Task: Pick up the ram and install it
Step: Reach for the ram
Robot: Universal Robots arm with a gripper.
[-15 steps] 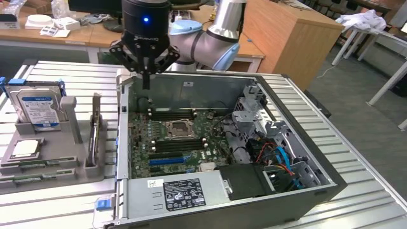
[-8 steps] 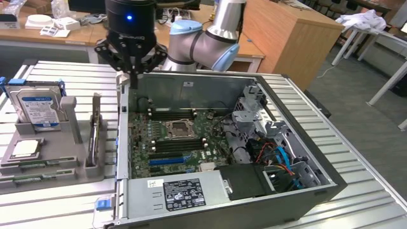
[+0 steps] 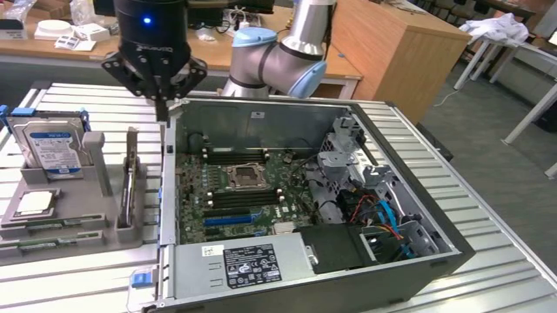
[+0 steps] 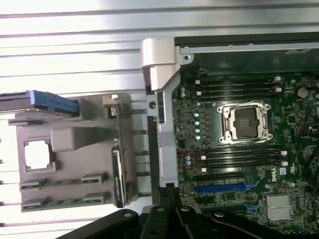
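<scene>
The ram [image 3: 44, 225], a long thin green circuit-board stick, lies flat in a groove of the grey plastic holder [image 3: 98, 225], close to the holder's edge nearest the exterior camera. A second green stick [image 3: 39, 246] lies parallel just beside it, at that edge. The black two-fingered gripper [image 3: 161, 107] hangs well apart from both, over the far corner of the open dark metal computer case [image 3: 287, 277], its fingers pressed together on nothing.

With the fingers together, a descent onto the stick would likely push it instead of straddling it. The two sticks lie close, so a wide grasp could catch both. A tall thin card [image 3: 130, 176] stands on edge along the holder's side next to the case, and a blue-labelled silver hard drive [image 3: 54, 149] stands upright at the holder's far end. Either could be clipped on a low path.

The gap between holder and case wall looks narrow. Room is freest above the holder and over the case's green motherboard [image 3: 235, 195], whose long black slots [image 3: 228, 202] lie uncovered. The ribbed silver table [image 3: 78, 98] is bare along its far edge.
</scene>
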